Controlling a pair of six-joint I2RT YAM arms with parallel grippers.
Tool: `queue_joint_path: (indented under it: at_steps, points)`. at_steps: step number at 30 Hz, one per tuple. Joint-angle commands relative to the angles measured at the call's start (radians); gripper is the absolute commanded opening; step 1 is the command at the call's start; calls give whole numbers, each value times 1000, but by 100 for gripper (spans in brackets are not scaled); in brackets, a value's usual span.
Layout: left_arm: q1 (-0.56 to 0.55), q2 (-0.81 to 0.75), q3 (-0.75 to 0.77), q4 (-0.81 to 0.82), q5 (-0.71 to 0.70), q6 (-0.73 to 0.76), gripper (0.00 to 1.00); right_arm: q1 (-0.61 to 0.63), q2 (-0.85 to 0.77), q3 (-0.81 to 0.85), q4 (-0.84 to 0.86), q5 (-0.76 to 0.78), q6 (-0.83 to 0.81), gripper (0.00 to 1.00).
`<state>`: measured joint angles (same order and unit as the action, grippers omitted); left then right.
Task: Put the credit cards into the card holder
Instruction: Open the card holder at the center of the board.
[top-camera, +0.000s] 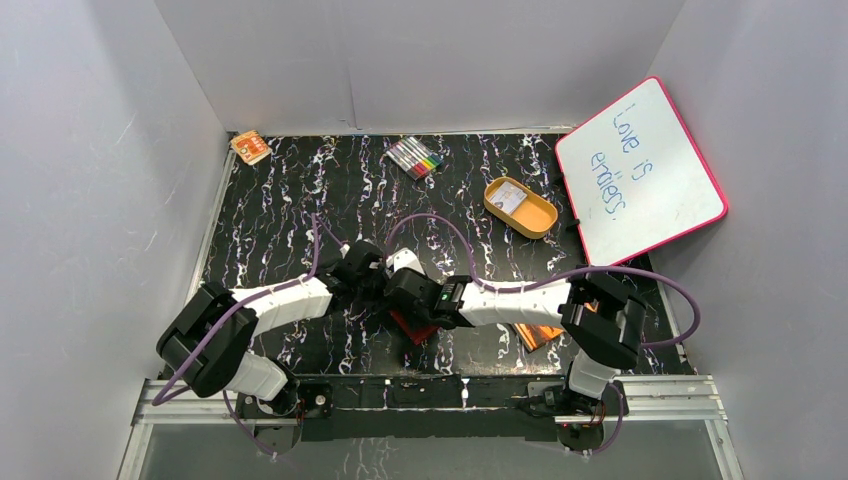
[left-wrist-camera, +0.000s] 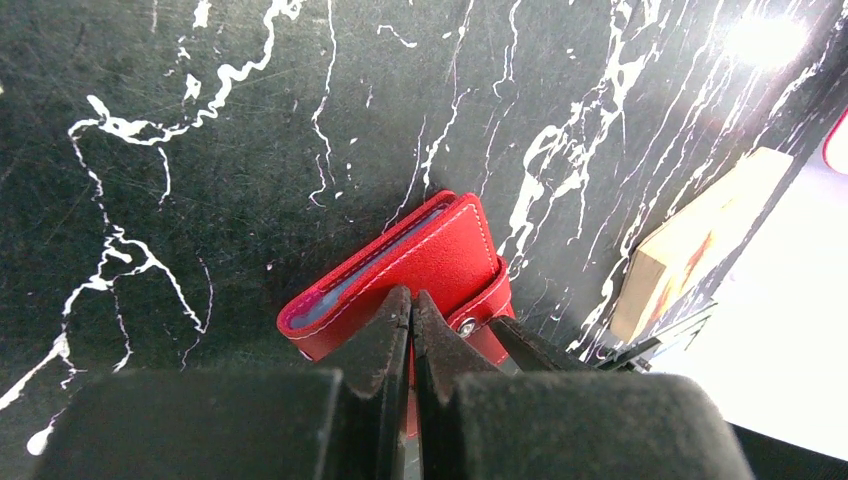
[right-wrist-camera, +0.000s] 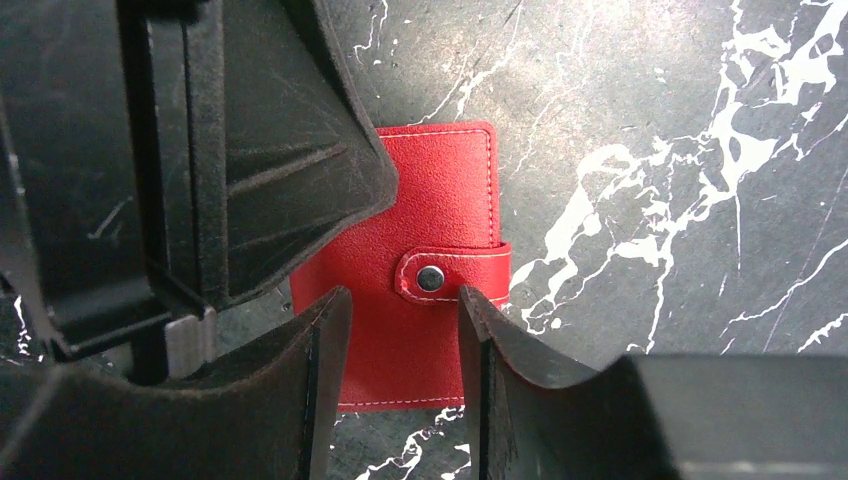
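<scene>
The card holder (right-wrist-camera: 440, 200) is a red wallet lying flat on the black marbled table, its snap tab (right-wrist-camera: 452, 272) fastened over the silver stud. My left gripper (left-wrist-camera: 411, 297) is shut, with its tips over the wallet's cover by the tab. My right gripper (right-wrist-camera: 400, 305) is open just above the wallet, one finger on each side of the strip below the stud, holding nothing. A pale blue-grey edge (left-wrist-camera: 372, 270) shows inside the wallet's side; I cannot tell whether it is a card. A whitish credit card (top-camera: 510, 199) lies in the orange oval tray (top-camera: 535, 218). From above, both wrists hide most of the card holder (top-camera: 414, 328).
An orange booklet (top-camera: 541, 336) lies near the right arm's base. A pink-framed whiteboard (top-camera: 640, 170) leans at the back right. Coloured markers (top-camera: 416, 157) lie at the back centre, and a small orange packet (top-camera: 250, 147) sits in the back left corner. Grey walls close three sides.
</scene>
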<state>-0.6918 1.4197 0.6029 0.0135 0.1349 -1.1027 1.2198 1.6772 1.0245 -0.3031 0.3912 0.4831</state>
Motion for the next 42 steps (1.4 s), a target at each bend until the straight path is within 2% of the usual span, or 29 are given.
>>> queue_joint_path:
  at_steps: [1,16,23,28,33,42]
  points:
    - [0,17,-27,11,9,0,0,0,20,47,-25,66,9,51]
    - [0,36,-36,42,38,-1,0,-1,79,64,-68,145,11,50]
    - [0,40,-40,50,45,0,0,-1,96,61,-60,144,14,40]
    - [1,42,-40,51,48,2,0,0,97,58,-61,156,20,38]
    - [0,45,-45,53,48,4,0,-2,95,55,-75,182,40,39]
    - [0,58,-52,56,51,11,0,-6,86,57,-77,207,71,46]
